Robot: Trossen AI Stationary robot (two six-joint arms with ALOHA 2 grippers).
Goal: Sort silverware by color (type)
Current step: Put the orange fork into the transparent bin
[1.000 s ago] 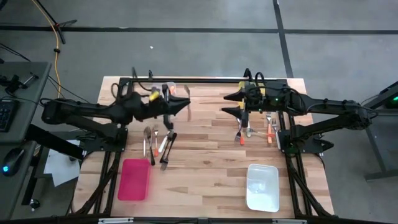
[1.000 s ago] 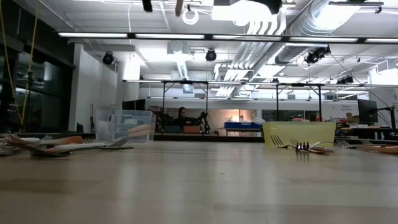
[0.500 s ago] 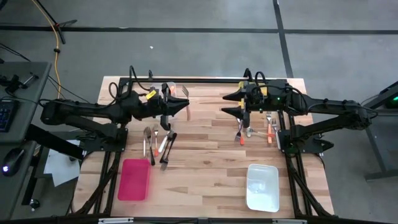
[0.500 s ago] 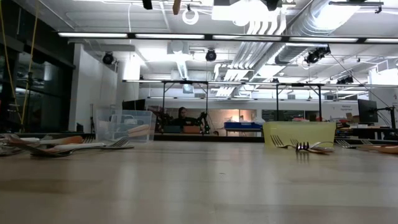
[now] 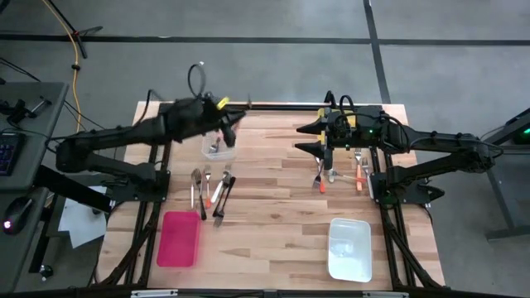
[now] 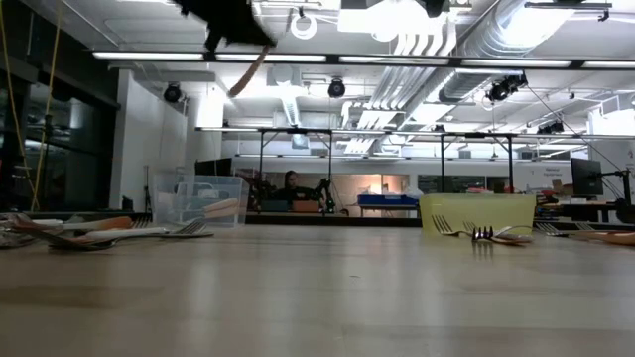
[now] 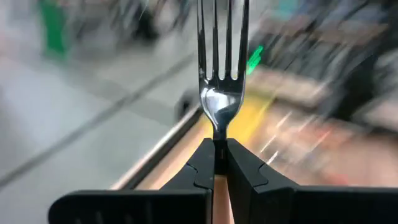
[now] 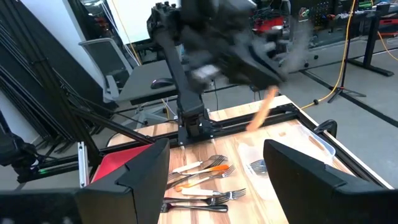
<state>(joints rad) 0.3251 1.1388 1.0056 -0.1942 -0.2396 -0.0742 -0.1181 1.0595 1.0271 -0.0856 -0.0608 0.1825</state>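
From above, my left gripper (image 5: pixel 225 131) is hanging over a clear bin (image 5: pixel 219 146) at the tabletop's (image 5: pixel 281 215) far edge, having swung there from nearer the middle half a second ago. My right gripper (image 5: pixel 308 136) is waiting near the far edge, beside a cluster of forks (image 5: pixel 338 174); more forks (image 5: pixel 211 189) are lying near a red bin (image 5: pixel 178 238).

At table height, my left arm is now showing at the top, an orange-handled fork (image 6: pixel 248 71) slanting down from it.

Through my left wrist, my fingers (image 7: pixel 202 165) are pinching the fork's (image 7: pixel 221 74) neck, tines pointing away.

Through my right wrist, my fingers (image 8: pixel 144 171) are spread wide, holding nothing.
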